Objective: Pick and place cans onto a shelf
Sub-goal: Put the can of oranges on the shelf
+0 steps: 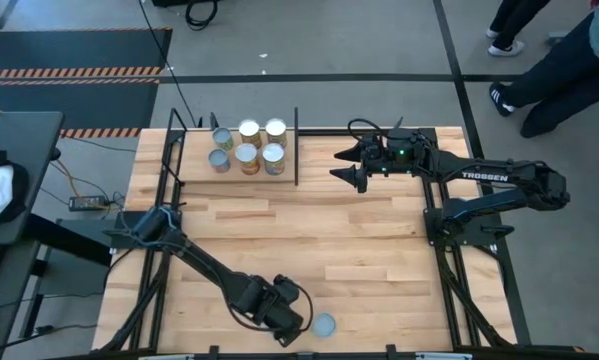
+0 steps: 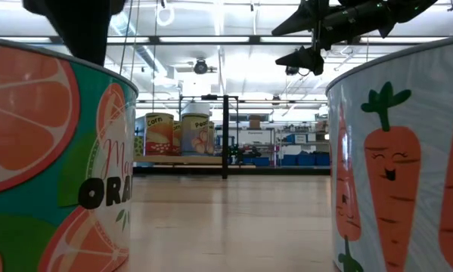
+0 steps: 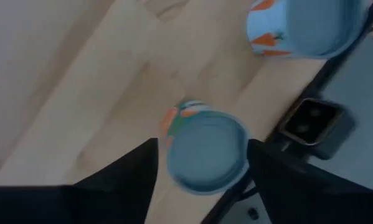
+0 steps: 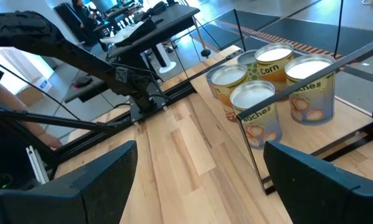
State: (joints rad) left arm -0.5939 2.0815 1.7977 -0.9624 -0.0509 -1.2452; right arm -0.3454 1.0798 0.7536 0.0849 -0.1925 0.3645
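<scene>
The left arm stretches low toward the bottom centre, its left gripper (image 1: 297,325) open around a can (image 3: 206,151) without clear contact. Six cans (image 1: 247,146) stand on the shelf (image 1: 194,170), upper left. The right gripper (image 1: 347,165), upper middle, hangs wide open, empty.

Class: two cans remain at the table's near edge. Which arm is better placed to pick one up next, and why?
The left. Its gripper already straddles the orange-labelled can, fingers open either side. The right gripper hovers open beside the shelf, far away.
</scene>
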